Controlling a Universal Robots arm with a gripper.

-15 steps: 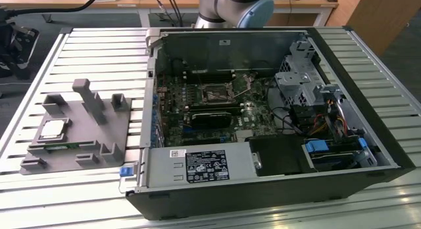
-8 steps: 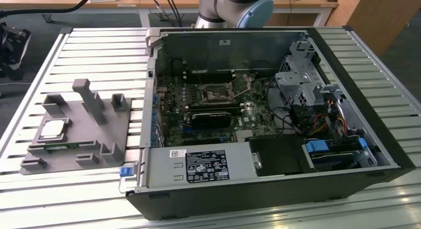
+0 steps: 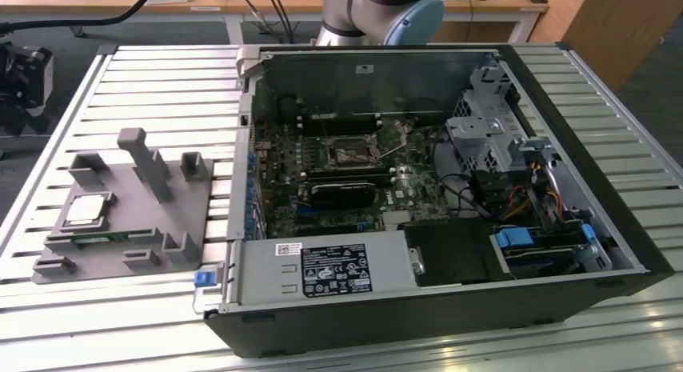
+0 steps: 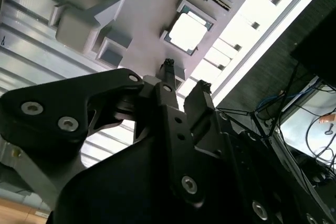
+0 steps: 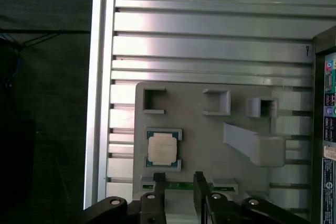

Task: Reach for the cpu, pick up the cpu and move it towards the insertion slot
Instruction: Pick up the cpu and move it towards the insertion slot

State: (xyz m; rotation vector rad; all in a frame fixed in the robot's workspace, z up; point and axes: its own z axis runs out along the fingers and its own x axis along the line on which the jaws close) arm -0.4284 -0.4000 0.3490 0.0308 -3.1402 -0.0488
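The cpu [image 3: 88,210] is a small silver square chip. It lies flat in a nest on the grey fixture [image 3: 160,220], at the exterior view's left beside the computer case. Both wrist views look down on the cpu [image 5: 161,148] [image 4: 188,31] from well above. My gripper [image 5: 178,179] [image 4: 186,75] hangs beyond the table's left edge in the exterior view, well away from the chip. Its black fingers [image 5: 159,182] stand apart and open, with nothing between them. The insertion slot [image 3: 350,154] is the square socket with a silver bracket on the motherboard inside the open case.
A thin green memory stick [image 5: 181,186] lies in the fixture next to the cpu. Grey posts [image 3: 144,160] rise from the fixture. The black case [image 3: 427,308] has tall walls, cables and drive cages [image 3: 485,136]. The slatted metal table [image 3: 117,324] ends near the fixture.
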